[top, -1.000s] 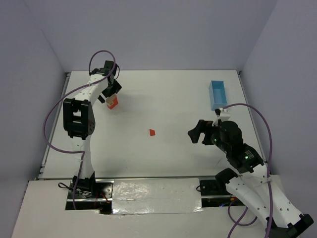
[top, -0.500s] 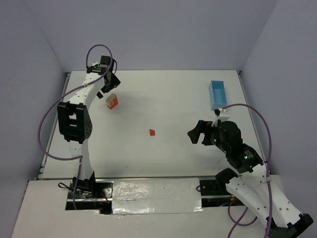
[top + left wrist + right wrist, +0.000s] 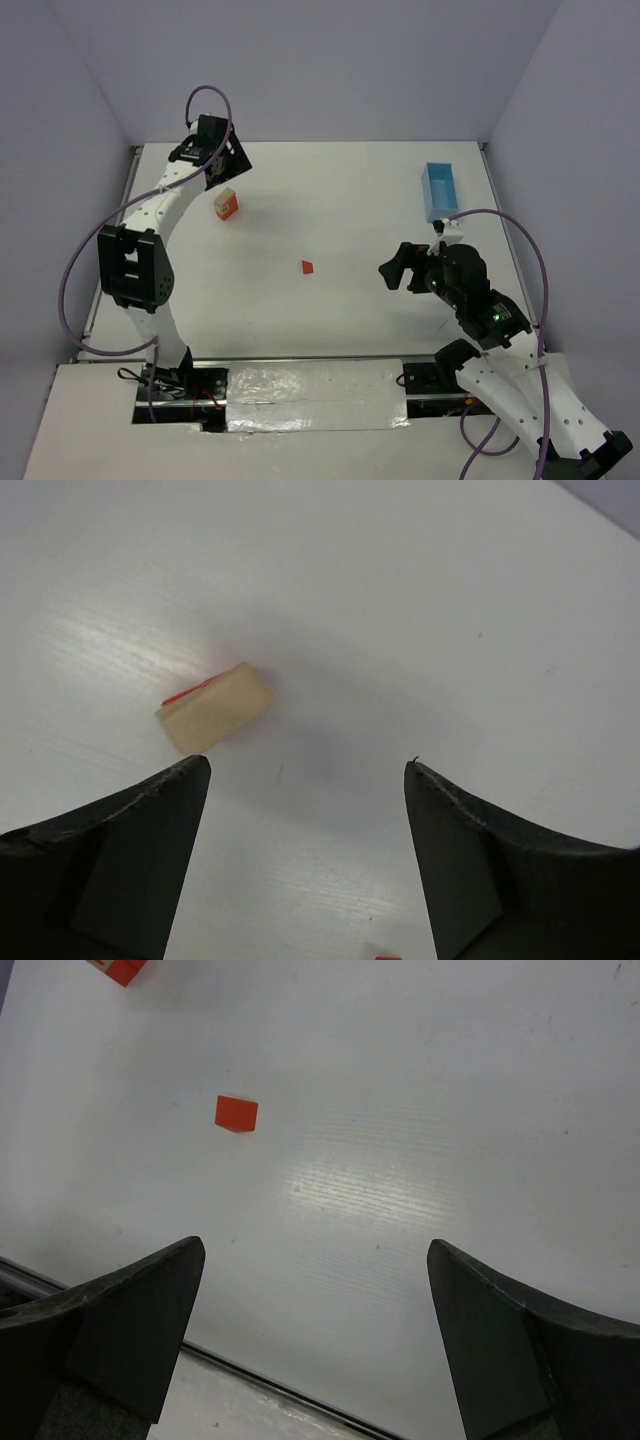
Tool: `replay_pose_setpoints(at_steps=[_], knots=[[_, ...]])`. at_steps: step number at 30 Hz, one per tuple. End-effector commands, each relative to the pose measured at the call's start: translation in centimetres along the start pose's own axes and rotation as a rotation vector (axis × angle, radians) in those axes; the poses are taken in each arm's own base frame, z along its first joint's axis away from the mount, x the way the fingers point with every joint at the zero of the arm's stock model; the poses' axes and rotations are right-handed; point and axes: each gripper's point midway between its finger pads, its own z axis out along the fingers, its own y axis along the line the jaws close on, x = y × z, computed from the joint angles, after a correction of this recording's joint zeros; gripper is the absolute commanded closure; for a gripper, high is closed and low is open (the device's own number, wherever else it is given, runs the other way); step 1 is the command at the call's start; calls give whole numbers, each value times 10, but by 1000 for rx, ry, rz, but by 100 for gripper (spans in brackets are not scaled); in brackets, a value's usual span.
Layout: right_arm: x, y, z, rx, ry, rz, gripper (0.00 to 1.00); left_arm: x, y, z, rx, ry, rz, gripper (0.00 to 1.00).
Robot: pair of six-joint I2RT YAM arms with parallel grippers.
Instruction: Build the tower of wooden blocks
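Item: wood block tower [image 3: 226, 204], short stack, tan top, on desk [image 3: 350, 200]. Left fingers [image 3: 130, 860] spread, empty, over it. Loose red block [image 3: 308, 267] well apart from tower, nearer right fingers [image 3: 110, 1330], likewise spread, empty.

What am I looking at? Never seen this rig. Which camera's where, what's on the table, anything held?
Two robot arms are bolted at the near edge of a table. The top picture looks down from above and behind them, with the left arm on the left. The other two come from cameras on the wrists; the dark shapes at the bottom are each arm's own fingers. On the table: a short stack, a tan block on a red-orange one, at the far left; a loose red-orange block near the middle; a light blue box at the far right. The left fingers hover open by the stack, the right fingers open over the right side. Nothing is held.
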Motion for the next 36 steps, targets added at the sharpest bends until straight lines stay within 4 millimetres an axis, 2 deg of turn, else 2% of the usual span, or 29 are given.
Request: replay_pose_setpoints(at_steps=[1, 2, 3, 4, 5, 7, 12, 18, 21, 26, 36], knots=[[-10, 5, 0, -19, -44, -6, 0, -23, -32, 4, 56, -49, 58, 16], [-10, 4, 1, -16, -45, -5, 0, -23, -34, 9, 43, -37, 60, 27], [-10, 5, 0, -17, -46, -4, 0, -25, -39, 20, 34, -30, 62, 58], [-10, 4, 0, -15, -47, -5, 0, -20, -35, 24, 8, -9, 64, 80], [-10, 4, 0, -14, -47, -4, 0, -20, -34, 28, -18, -11, 41, 91], [-10, 4, 1, -12, -47, -4, 0, -17, -38, 38, -18, -1, 32, 100], [-10, 4, 0, -14, -47, -2, 0, -13, -49, 50, 13, 1, -3, 100], [-11, 5, -1, -20, -55, -3, 0, -4, -34, 63, -78, 17, 4, 100], [-11, 5, -1, -20, -55, -1, 0, 1, -26, 67, -112, 23, 23, 96], [-11, 5, -1, -23, -57, -3, 0, 10, -17, 72, -144, 42, 28, 100], [-11, 5, -1, -21, -56, -2, 0, 22, -12, 78, -169, 78, 20, 100]])
